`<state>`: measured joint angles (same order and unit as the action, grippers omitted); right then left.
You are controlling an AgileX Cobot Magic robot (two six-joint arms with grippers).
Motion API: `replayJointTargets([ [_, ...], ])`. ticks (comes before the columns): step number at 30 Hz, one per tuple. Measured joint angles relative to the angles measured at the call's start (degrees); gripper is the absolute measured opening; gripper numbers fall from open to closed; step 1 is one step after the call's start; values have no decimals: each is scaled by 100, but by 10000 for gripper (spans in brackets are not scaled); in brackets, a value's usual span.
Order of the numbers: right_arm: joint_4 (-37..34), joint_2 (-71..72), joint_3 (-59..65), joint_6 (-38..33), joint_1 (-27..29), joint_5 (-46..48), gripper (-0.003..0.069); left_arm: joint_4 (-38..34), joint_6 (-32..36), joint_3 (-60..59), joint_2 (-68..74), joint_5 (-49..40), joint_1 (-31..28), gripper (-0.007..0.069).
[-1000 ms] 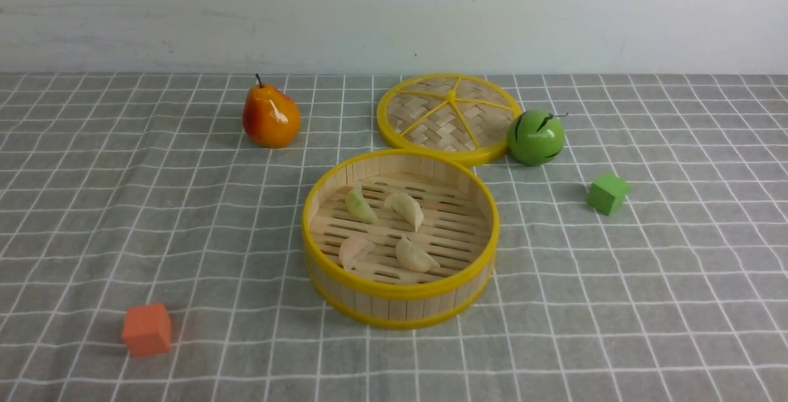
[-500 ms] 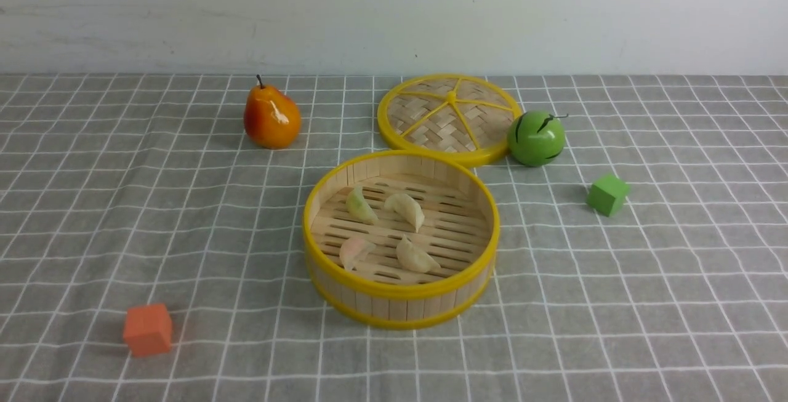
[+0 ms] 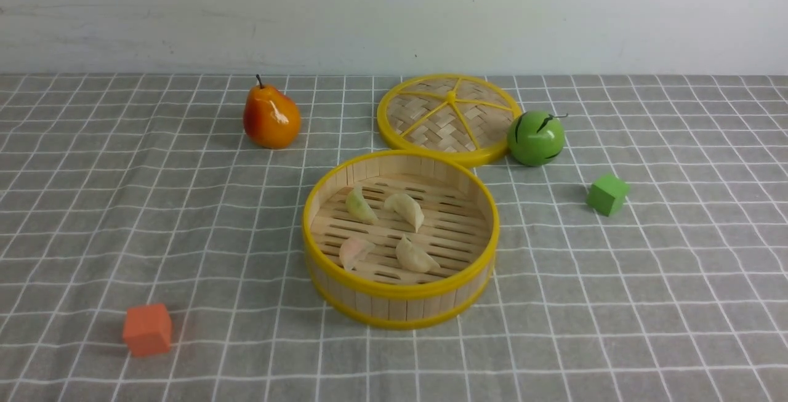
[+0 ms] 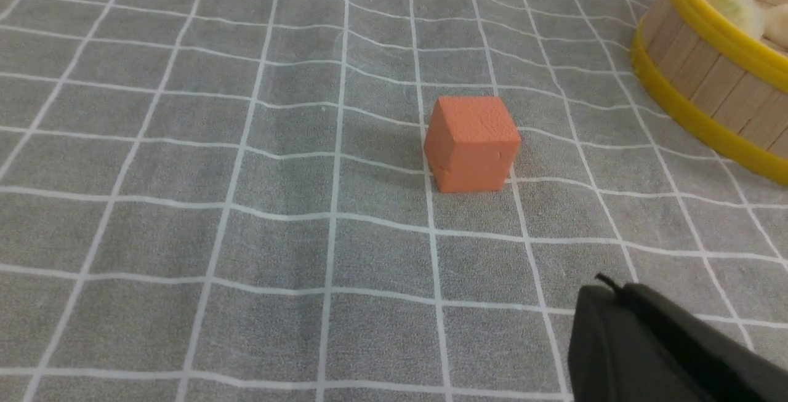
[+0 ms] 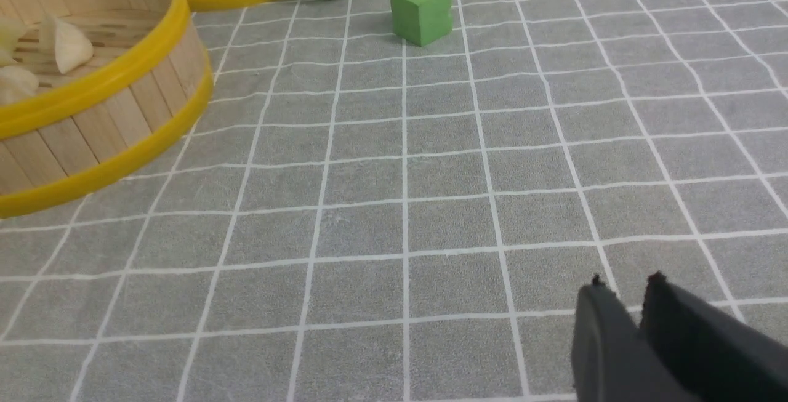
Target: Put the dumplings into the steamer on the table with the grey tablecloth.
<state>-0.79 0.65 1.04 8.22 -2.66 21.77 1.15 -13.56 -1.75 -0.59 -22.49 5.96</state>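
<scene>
The round bamboo steamer (image 3: 399,303) with yellow rims stands mid-table on the grey tablecloth (image 3: 123,217). Four dumplings lie on its slatted floor: a greenish one (image 3: 359,204), a cream one (image 3: 406,209), a pinkish one (image 3: 354,252) and a second cream one (image 3: 415,256). Neither gripper shows in the front view. My left gripper (image 4: 606,288) is shut and empty, low over the cloth near the orange cube (image 4: 473,142), with the steamer wall (image 4: 708,82) beyond. My right gripper (image 5: 625,285) is part open and empty over bare cloth, well apart from the steamer (image 5: 111,112).
The woven lid (image 3: 448,116) lies flat behind the steamer. A green toy melon (image 3: 535,138) sits at its right, a pear (image 3: 269,116) at back left. A green cube (image 3: 607,193) is right of the steamer, the orange cube (image 3: 146,329) at front left.
</scene>
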Motion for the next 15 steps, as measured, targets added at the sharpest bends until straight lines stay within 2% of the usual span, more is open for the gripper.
replayJointTargets([
  [15, 0, 0, 0, 0, 0, 0, 109, -4, 0, 0, 0, 0, 0, -14],
])
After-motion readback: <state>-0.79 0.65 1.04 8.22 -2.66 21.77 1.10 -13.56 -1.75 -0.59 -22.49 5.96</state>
